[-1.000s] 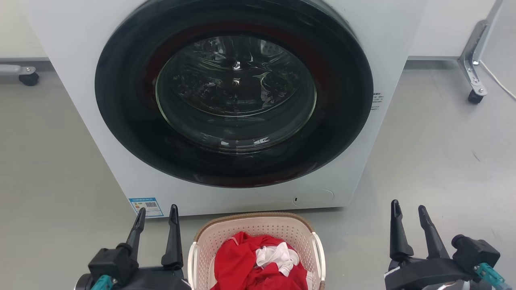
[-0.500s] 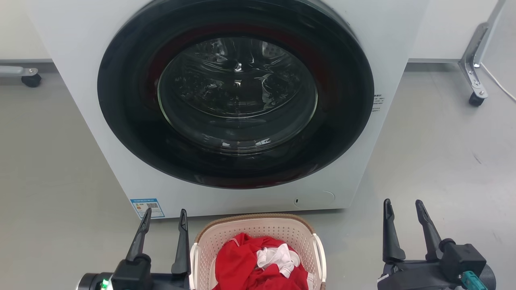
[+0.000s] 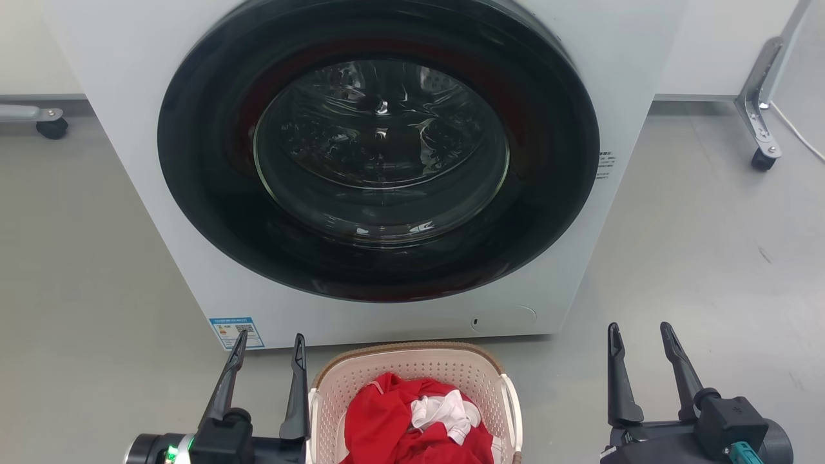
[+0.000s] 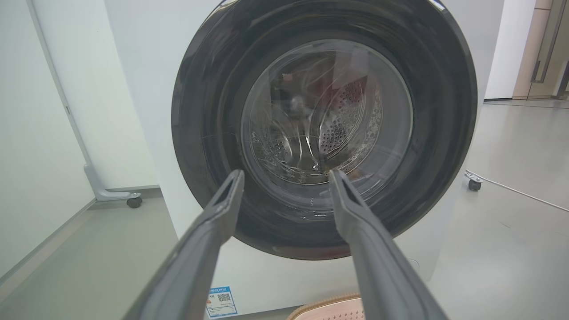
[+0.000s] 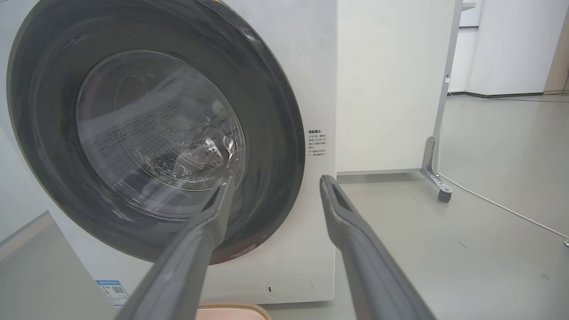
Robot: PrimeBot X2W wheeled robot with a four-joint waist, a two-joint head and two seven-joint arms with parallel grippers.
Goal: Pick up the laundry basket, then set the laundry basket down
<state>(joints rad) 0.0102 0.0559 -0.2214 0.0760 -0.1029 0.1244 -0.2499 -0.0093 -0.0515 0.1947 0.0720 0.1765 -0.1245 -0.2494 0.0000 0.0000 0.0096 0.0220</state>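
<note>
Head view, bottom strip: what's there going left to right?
left gripper, open → laundry basket holding red and white clothes → right gripper, open, standing well clear of the basket

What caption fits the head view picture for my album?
Open left gripper and open right gripper either side of a laundry basket holding red and white clothes, before a washing machine.

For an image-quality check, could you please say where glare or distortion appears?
Head view: bright glints on the washer door, otherwise sharp. Left wrist view: edges of the wall lean outward; reflections streak the glass. Right wrist view: door skewed into an oval.
</note>
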